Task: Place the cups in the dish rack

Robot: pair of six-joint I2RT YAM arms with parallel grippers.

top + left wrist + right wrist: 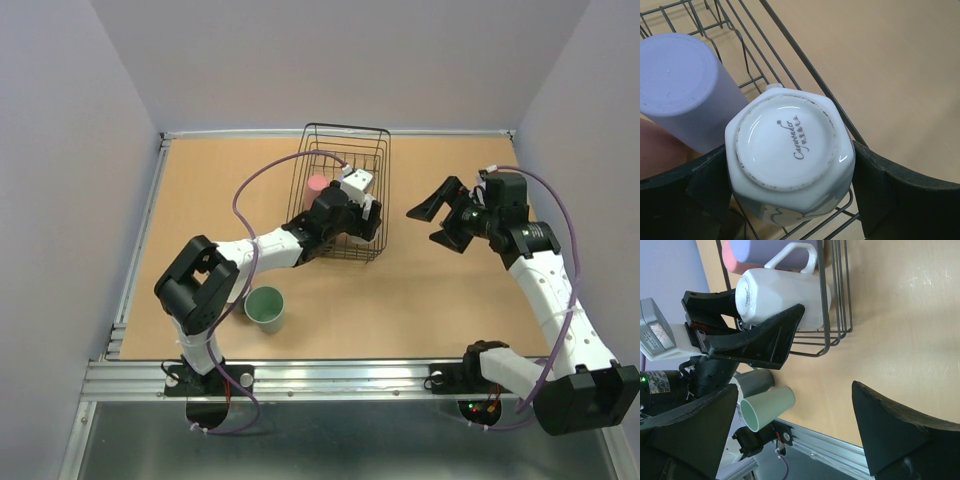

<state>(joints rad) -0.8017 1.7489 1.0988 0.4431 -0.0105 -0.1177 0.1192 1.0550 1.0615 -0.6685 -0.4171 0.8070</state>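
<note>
The left tool (790, 162) reaches down into the dish rack (346, 128) at its near right corner and pinches the white mug (785, 290): its two black fingers (875, 185) stand far apart and lie against opposite flanks of the mug close to its base, so the mug sits squarely between them. The mug is inside the rack, its faceted base with the printed maker's mark turned to the left wrist camera and its mouth pointing away from the wrist. Rack wires run under it and along its right flank, next to the basket's side wall. In the right wrist view its handle shows against the lavender cup (677, 80), which stands just beside the mug in the rack, also base toward the camera. A pink cup (318, 184) sits in the rack on the far side of the lavender cup from the mug, partly hidden by it. The pale green cup (265, 306) is outside the rack, upright and mouth up on the bench (220, 180), near the left arm (250, 250) and well apart from both tools. The right tool (421, 225) hangs over the bench to the right of the rack, its fingers spread wide with nothing between them, aimed toward the rack and well apart from it and from the mug
</note>
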